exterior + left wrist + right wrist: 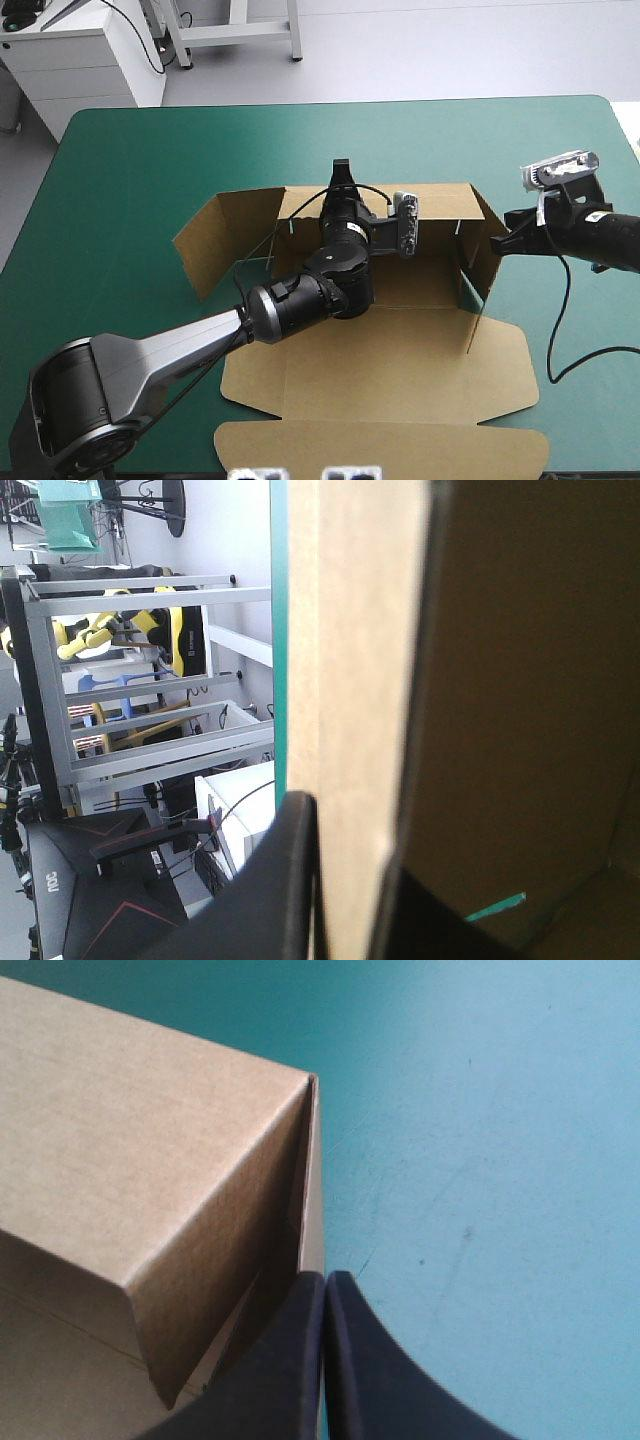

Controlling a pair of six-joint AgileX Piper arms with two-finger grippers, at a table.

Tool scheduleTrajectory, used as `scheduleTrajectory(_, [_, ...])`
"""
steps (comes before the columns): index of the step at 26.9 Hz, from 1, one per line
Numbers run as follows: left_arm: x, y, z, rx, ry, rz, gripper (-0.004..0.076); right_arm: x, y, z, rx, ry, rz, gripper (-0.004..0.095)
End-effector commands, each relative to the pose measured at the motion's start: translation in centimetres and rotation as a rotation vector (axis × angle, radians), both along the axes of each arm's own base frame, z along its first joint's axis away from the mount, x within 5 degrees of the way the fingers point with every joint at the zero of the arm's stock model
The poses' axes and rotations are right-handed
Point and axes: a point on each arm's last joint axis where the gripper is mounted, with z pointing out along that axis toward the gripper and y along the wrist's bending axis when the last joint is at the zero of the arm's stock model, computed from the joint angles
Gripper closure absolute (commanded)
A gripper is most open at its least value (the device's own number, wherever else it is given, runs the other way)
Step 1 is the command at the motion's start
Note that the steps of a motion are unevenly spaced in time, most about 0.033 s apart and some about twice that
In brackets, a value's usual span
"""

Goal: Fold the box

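The box (400,350) is seen partly raised at the middle of the table (130,160). Its far wall and right wall are stood upright, its left flap is splayed outward and slanted, and its lid is laid flat on the near side, reaching almost to the table's near edge. The left gripper (341,166) is placed at the top of the box's far wall and is reached there by an arm stretched over the box's floor from its near left corner. In the left wrist view the box (350,680) is shown as an upright sheet of brown board set between the two black fingers of the left gripper (350,840). One finger (290,880) is pressed on the outer face and the other lies in shadow on the inner face, so the wall is clamped. A narrow strip of the teal-green cover (278,630) is seen just outside the box. The right gripper (496,243) is held at the outer side of the box's right wall, near that wall's top. In the right wrist view the fingers of the right gripper (325,1278) are brought together in one pointed arch, with no board seen between them. Their tip is set against the upright corner edge of the box (150,1140), with bare cover (480,1160) lying outside the box.
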Motion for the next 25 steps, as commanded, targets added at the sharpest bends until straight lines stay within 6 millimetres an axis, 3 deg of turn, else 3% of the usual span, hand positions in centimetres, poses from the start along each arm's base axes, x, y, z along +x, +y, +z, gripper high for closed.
scheduleTrajectory(1, [-1.0,-0.1,2.0,-0.118,0.011,-0.044,0.0732,0.1,-0.1,2.5,0.009,-0.096,-0.029,0.0926])
scheduleTrajectory(6, [-1.0,-0.1,2.0,-0.118,0.011,-0.044,0.0732,0.6,-0.3,2.6,0.029,-0.099,-0.074,0.0926])
scheduleTrajectory(14, [-1.0,-0.1,2.0,-0.117,0.011,-0.042,0.0732,3.2,-0.4,-0.4,0.095,0.062,-0.069,0.0926])
scheduleTrajectory(25, [-1.0,-0.1,2.0,-0.119,0.011,-0.044,0.0732,1.9,0.6,-4.0,0.109,0.145,0.051,0.0928])
